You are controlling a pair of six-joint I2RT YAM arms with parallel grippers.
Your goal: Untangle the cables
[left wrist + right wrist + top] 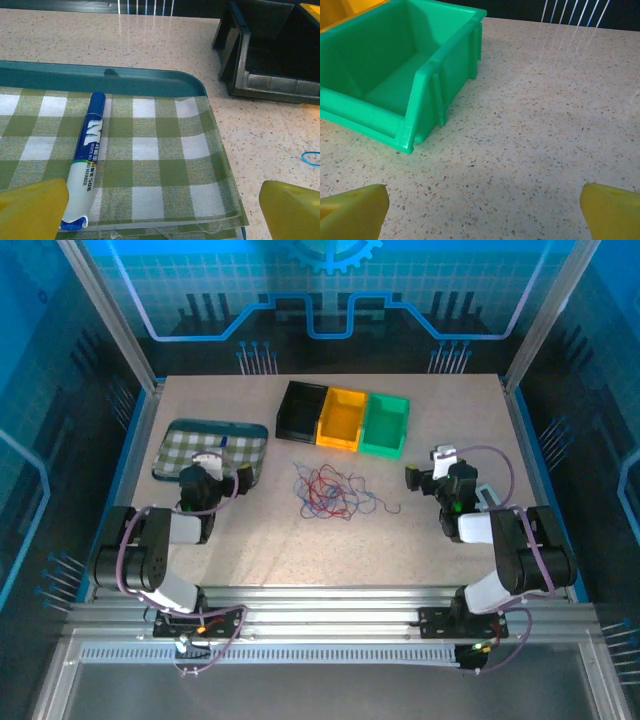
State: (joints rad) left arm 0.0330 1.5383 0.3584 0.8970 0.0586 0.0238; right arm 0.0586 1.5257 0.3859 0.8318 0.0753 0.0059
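Speckled beige table (300, 550) fills the floor of a blue-walled enclosure, and we have both arms bolted at its near edge. Our cables (330, 492), a loose tangle of thin red, blue and dark wires, lie on the bare table near its middle, just in front of a row of three bins: black bin (302, 410), yellow bin (342, 418) and green bin (385, 424). Neither pincer touches them.

Our left pincer (216, 478) hangs over the near right corner of a teal tray (215, 423) lined with a green-and-white checked cloth (195, 448). Its yellow jaws stand wide apart with nothing between them. A blue-and-white marker (87, 160) lies on the cloth.

Our right pincer (428, 468) is to the right of the tangle, well apart from it, over bare table near the green bin. It is equally wide open and empty.
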